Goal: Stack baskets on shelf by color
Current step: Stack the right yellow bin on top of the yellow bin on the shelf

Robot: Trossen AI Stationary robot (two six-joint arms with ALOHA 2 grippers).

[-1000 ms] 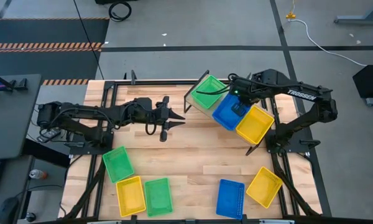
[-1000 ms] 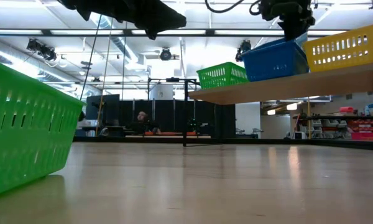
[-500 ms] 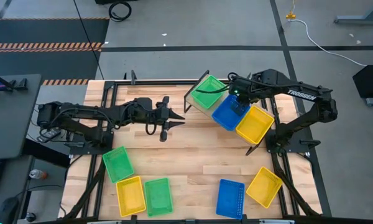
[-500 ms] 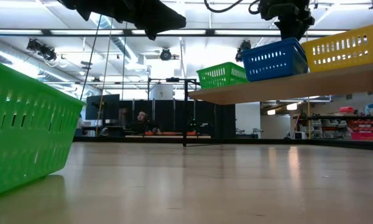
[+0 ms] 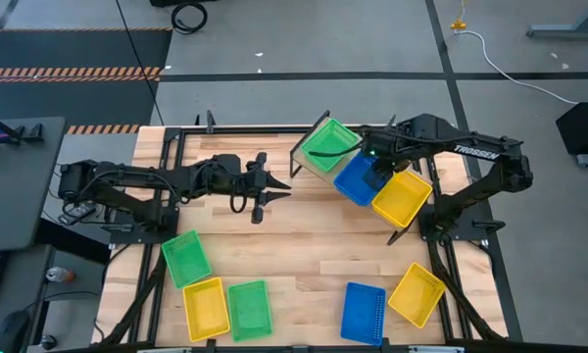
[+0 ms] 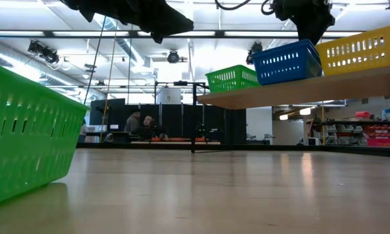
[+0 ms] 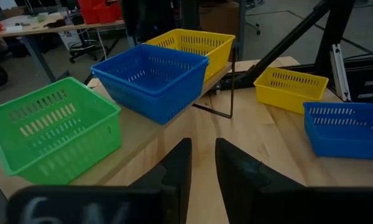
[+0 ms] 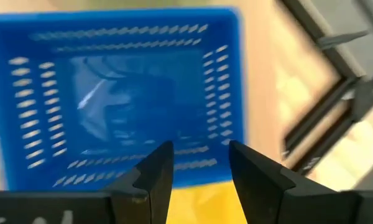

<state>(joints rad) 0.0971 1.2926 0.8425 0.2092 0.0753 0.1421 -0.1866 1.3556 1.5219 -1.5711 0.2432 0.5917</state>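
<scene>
While your released right claw (image 5: 372, 169) hovers above the shelf's (image 5: 303, 157) middle blue basket (image 5: 353, 178), you have three green, three yellow, two blue visible.

- Bare table (image 5: 314, 245) lies open between the arms, easy passage.
- Shelf (image 5: 309, 157) is filled end to end by three baskets (image 5: 357, 176).
- Five baskets crowd the near edge (image 5: 206, 306).

Bright overhead strip lighting; right wrist view blurred.
</scene>
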